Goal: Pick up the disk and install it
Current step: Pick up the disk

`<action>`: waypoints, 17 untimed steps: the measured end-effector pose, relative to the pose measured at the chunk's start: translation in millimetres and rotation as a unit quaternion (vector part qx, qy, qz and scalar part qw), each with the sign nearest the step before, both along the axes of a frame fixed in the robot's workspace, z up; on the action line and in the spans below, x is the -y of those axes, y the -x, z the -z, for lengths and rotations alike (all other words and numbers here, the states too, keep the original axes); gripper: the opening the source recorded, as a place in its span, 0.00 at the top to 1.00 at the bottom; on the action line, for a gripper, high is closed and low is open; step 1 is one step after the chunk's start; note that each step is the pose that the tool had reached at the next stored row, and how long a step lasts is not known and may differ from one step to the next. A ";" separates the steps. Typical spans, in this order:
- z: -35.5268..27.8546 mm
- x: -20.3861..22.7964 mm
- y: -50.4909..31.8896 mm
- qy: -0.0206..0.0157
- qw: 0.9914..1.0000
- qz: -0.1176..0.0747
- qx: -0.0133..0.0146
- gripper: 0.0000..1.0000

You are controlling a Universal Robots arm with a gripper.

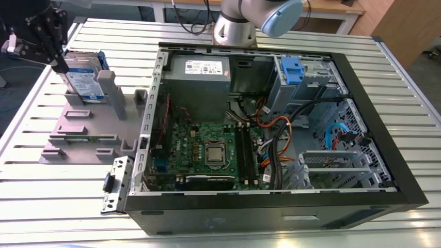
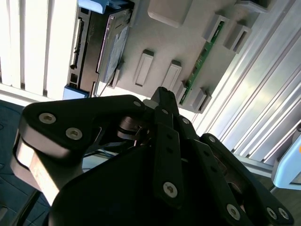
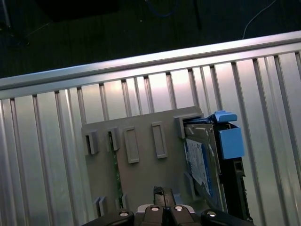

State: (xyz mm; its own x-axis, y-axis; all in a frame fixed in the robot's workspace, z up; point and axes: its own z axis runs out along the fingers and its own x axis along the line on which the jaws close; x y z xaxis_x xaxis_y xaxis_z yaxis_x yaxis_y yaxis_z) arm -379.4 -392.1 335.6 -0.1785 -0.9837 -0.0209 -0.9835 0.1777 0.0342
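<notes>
The disk (image 1: 86, 80) stood on edge in the grey stand (image 1: 76, 126) at the exterior view's left, well apart from the open computer case (image 1: 276, 214). Its white-and-blue label (image 1: 88, 85) faced the exterior camera, but I could not make out the print. A blue bracket (image 3: 228, 139) framed the disk in the first wrist view, where the label (image 3: 197, 165) showed again as a white-and-blue patch. The pincer (image 1: 62, 66) hung over the stand just beside the disk's upper edge, not around it. Whether it touched the disk I could not tell. In both wrist views its black fingertips (image 2: 162, 94) met at a single point, closed on nothing. A thin green circuit strip (image 2: 202, 59) lay slotted in the stand among low grey posts. Stand and case both sat on the ribbed aluminium worktop (image 1: 41, 196). Inside the case, a grey power-supply box (image 1: 200, 90) carried a white sticker (image 1: 205, 66), its lines of print not legible to me. Beside it sat a drive bay with a blue plastic part (image 1: 293, 70). Below came the green motherboard (image 1: 200, 170) with its square processor socket (image 1: 215, 153). Orange and black cables (image 1: 276, 124) ran across the space between board and bay. The arm's silver base (image 1: 238, 26) rose behind the case at the worktop's far edge.
</notes>
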 end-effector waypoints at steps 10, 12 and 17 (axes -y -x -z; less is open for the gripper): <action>0.0 0.0 0.0 0.000 1.000 -0.007 0.000 0.89; 0.0 0.0 0.0 0.000 1.000 -0.007 0.000 0.89; 0.0 0.0 0.0 0.000 1.000 -0.007 0.000 0.89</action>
